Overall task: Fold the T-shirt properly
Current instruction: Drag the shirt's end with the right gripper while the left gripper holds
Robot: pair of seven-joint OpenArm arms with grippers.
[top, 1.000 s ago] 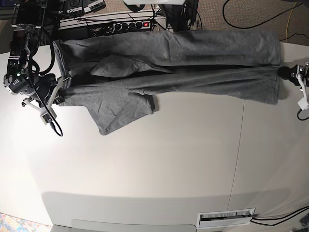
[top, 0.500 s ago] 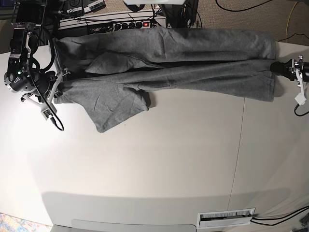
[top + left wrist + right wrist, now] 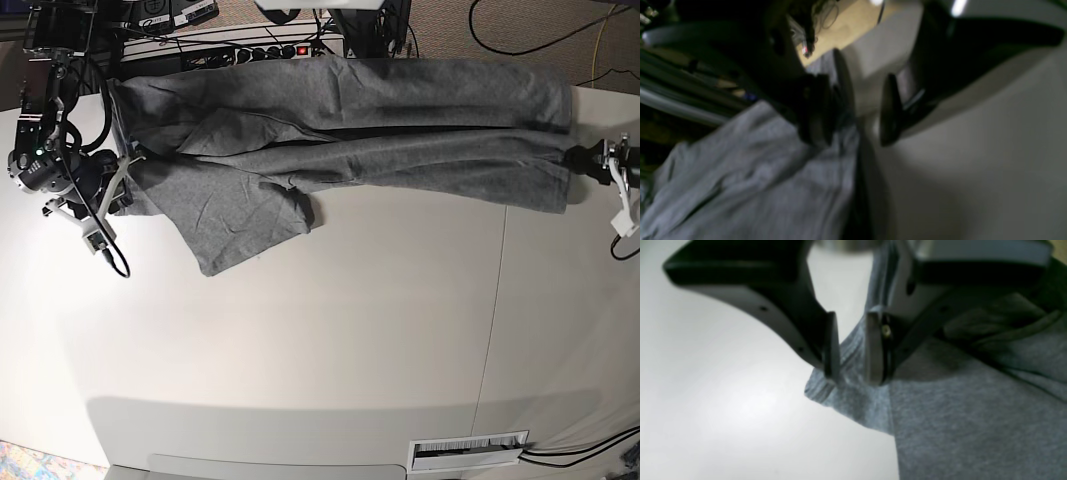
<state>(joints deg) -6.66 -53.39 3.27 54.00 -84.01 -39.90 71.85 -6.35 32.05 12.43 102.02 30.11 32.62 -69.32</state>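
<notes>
The grey T-shirt [image 3: 350,130] lies stretched out lengthwise along the table's back edge, with a sleeve flap [image 3: 245,215] folded toward the front. My right gripper [image 3: 118,175] is at the shirt's left end. In the right wrist view [image 3: 850,373] its jaws stand narrowly apart with a corner of the cloth [image 3: 940,413] between them, well above the table. My left gripper [image 3: 582,158] is at the shirt's right end. In the blurred left wrist view [image 3: 853,133] its jaws are apart, and the cloth edge [image 3: 773,186] lies beside one finger [image 3: 816,110].
The white table [image 3: 350,330] stretches forward of the shirt. A power strip [image 3: 270,50] and cables lie behind the back edge. A cable [image 3: 112,258] hangs from the right arm. A vent grille [image 3: 468,450] sits at the front right.
The shirt's right end has been let go and lies flatter. My left gripper has drawn slightly right and opened. The left end has settled lower on the table.
</notes>
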